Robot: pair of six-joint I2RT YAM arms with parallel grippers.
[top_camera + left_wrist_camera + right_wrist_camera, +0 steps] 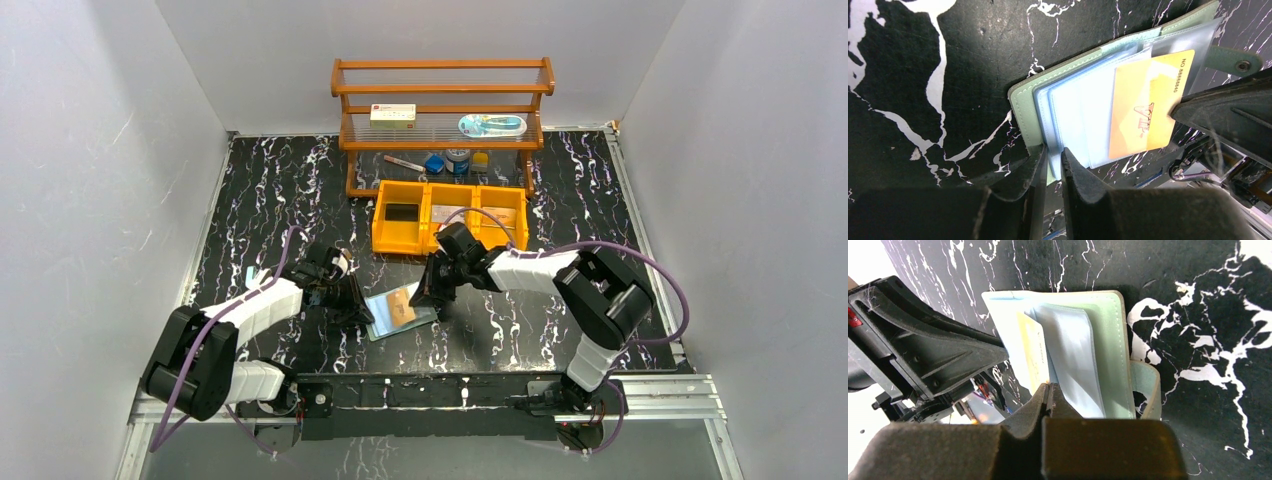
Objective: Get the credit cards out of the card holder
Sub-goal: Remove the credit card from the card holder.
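Note:
The card holder [385,322], a sage-green bifold, lies open on the black marbled table between my two arms. In the left wrist view its green cover [1023,102] and pale blue pockets show, with an orange-tan credit card [1143,117] sticking partly out of a clear sleeve. My left gripper [1053,161] is shut on the lower edge of the pale blue pockets. From the other side, my right gripper [1049,388] is shut on the edge of the orange-tan credit card [1034,352]. Any other cards are hidden inside the pockets.
An orange three-compartment bin [450,240] stands just behind the holder, with a dark card [401,212] in its left compartment. Behind it is a wooden rack [443,90] holding a white box with a red label [393,116] and small items. White walls close in on both sides.

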